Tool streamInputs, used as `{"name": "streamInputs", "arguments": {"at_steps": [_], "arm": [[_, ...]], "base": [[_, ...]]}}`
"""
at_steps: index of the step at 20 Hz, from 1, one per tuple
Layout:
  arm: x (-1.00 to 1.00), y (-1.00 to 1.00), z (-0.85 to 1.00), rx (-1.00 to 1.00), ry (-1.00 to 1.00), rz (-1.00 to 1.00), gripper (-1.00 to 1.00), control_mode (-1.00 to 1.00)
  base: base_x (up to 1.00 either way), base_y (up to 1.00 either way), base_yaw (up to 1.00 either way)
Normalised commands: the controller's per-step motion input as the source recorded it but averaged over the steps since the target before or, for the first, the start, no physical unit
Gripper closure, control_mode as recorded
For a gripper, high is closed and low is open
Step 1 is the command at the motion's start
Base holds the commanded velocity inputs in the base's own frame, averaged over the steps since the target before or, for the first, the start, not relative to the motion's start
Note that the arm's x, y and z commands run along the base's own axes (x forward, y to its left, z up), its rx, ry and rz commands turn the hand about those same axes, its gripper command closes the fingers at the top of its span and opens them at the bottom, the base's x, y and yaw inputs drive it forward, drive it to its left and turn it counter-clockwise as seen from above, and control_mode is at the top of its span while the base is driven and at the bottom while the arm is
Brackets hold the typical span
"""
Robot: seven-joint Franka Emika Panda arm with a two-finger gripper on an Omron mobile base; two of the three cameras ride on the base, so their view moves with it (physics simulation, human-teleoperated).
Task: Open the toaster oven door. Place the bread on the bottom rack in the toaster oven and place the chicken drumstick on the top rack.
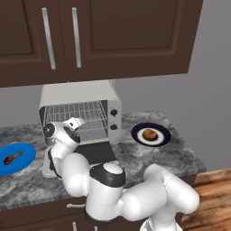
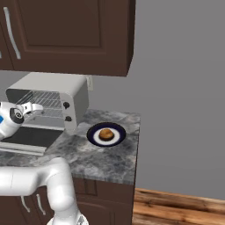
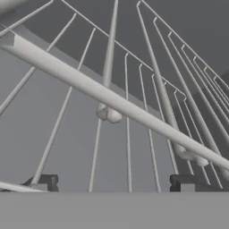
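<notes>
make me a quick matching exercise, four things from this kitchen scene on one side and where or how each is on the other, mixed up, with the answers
Things:
1. bread
2. chicken drumstick
3. toaster oven door
4. gripper

Place or state:
A. on the blue plate left of the toaster oven
B. folded down flat, open
C. on the dark plate with the white centre, right of the oven
D. open and empty, at the oven's mouth by the wire racks

Pairs: 1-C, 2-A, 3-B, 4-D
</notes>
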Motion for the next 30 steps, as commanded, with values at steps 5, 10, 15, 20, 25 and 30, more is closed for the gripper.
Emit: {"name": "streamInputs", "arguments": {"at_steps": [5, 10, 15, 20, 25, 30], "arm": [[0.05, 0.14, -0.41, 0.0, 0.0, 0.01, -1.0, -1.0], [0.04, 0.2, -0.41, 0.0, 0.01, 0.0, -1.0, -1.0], [0.04, 0.21, -0.45, 0.0, 0.02, 0.0, -1.0, -1.0], [0.1, 0.18, -0.47, 0.0, 0.03, 0.0, 1.0, -1.0], [0.16, 0.1, -0.51, 0.03, 0.08, 0.0, 1.0, -1.0], [0.22, 0.0, -0.56, 0.07, 0.1, 0.0, 1.0, -1.0]], "base": [[0.0, 0.0, 0.0], [0.0, 0.0, 0.0], [0.0, 0.0, 0.0], [0.0, 0.0, 0.0], [0.0, 0.0, 0.0], [0.0, 0.0, 0.0]]}}
